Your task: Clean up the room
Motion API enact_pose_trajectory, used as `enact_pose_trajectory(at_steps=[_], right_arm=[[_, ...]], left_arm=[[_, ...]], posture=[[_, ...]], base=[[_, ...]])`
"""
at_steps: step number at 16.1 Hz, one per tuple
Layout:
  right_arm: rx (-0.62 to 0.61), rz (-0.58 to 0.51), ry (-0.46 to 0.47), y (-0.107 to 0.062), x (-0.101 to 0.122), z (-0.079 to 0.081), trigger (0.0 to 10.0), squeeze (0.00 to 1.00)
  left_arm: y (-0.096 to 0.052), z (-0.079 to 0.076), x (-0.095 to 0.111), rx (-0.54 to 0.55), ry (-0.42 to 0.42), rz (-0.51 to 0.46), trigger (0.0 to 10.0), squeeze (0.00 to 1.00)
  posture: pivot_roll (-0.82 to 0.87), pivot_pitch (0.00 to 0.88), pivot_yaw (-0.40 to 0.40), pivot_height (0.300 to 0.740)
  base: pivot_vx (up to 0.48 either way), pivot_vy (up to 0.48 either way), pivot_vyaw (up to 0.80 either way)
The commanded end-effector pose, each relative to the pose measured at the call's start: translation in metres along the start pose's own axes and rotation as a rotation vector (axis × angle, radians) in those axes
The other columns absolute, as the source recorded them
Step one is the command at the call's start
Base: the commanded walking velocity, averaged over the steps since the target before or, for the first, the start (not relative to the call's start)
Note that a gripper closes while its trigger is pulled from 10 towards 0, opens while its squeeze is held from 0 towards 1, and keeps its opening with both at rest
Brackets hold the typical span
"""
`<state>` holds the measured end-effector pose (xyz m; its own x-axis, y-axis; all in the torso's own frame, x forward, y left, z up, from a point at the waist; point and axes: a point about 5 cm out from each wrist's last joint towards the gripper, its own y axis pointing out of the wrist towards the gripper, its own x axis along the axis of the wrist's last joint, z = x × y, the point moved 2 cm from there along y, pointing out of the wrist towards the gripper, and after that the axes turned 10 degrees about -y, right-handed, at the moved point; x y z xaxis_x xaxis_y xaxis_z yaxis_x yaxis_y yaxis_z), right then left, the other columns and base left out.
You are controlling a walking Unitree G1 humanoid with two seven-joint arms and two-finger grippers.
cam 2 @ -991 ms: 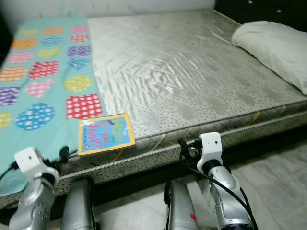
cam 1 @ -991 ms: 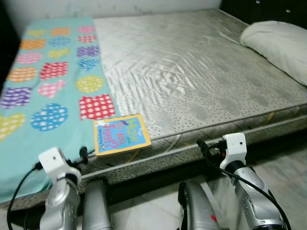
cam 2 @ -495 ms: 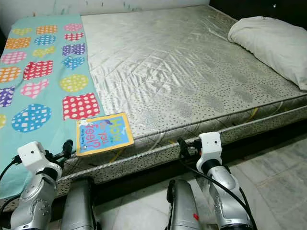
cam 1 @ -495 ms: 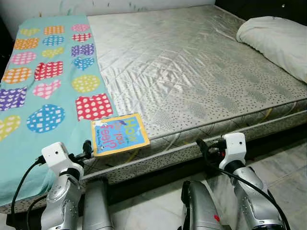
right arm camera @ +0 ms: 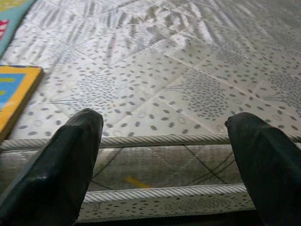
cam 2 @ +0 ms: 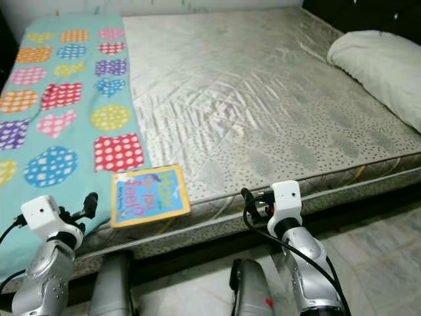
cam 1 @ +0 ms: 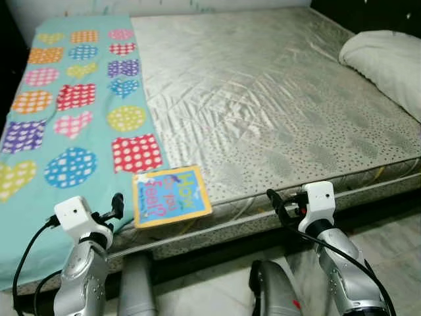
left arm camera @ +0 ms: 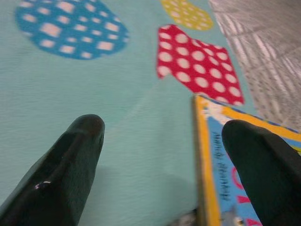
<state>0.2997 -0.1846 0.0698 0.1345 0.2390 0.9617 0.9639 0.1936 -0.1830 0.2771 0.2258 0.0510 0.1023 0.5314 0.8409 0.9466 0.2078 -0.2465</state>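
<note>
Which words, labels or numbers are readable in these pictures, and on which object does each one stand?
"How do you feel?" in large coloured letters on the cover of the children's book, lying at the mattress edge.
A small line of print along one cover edge is too blurred to read.
No text shows on the patterned blanket or the pillow.

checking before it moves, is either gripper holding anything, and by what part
Nothing is held. The left gripper and right gripper are open, short of the book on the mattress edge.
</note>
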Motion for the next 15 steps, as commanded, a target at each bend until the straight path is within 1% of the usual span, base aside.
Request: enact_pose_trajectory(at_steps=[1,5,8,10,12,13,14,15], right_arm=[[-0.001,0.013,-0.003,-0.002,-0.004,-0.002,10.0,0.0],[-0.004,0.017,-0.006,-0.004,-0.006,-0.002,10.0,0.0],[-0.006,0.022,-0.011,-0.005,-0.007,-0.004,10.0,0.0],[-0.005,0.025,-0.016,-0.006,-0.008,-0.005,10.0,0.0],[-0.003,0.026,-0.02,-0.007,-0.008,-0.005,10.0,0.0],[-0.005,0.029,-0.026,-0.009,-0.008,-0.007,10.0,0.0],[-0.006,0.03,-0.027,-0.009,-0.008,-0.007,10.0,0.0],[-0.016,0.038,-0.044,-0.015,-0.009,-0.012,10.0,0.0]], left_arm=[[-0.001,-0.001,-0.002,-0.001,0.001,0.011,10.0,0.0],[-0.002,-0.001,-0.009,0.004,0.004,0.032,10.0,0.0],[-0.002,-0.002,-0.013,0.011,-0.01,0.042,10.0,0.0],[0.0,0.002,-0.017,0.037,-0.021,0.059,10.0,0.0],[0.004,0.005,-0.017,0.057,-0.049,0.059,10.0,0.0],[0.009,0.006,-0.015,0.071,-0.076,0.047,10.0,0.0],[0.01,0.006,-0.014,0.073,-0.081,0.044,10.0,0.0],[0.014,0.007,-0.009,0.077,-0.089,0.036,10.0,0.0]], posture=[[-0.14,0.073,-0.036,0.509],[-0.14,0.076,-0.034,0.509],[-0.14,0.079,-0.038,0.509],[-0.14,0.085,-0.046,0.509],[-0.15,0.098,-0.051,0.509],[-0.16,0.111,-0.051,0.509],[-0.16,0.111,-0.051,0.509],[-0.18,0.122,-0.048,0.509]], base=[[0.247,0.0,0.0],[0.0,0.0,0.0],[0.0,0.0,0.0],[0.0,0.0,0.0],[0.0,0.0,0.0],[0.0,0.0,0.0],[0.0,0.0,0.0],[0.0,0.0,0.0]])
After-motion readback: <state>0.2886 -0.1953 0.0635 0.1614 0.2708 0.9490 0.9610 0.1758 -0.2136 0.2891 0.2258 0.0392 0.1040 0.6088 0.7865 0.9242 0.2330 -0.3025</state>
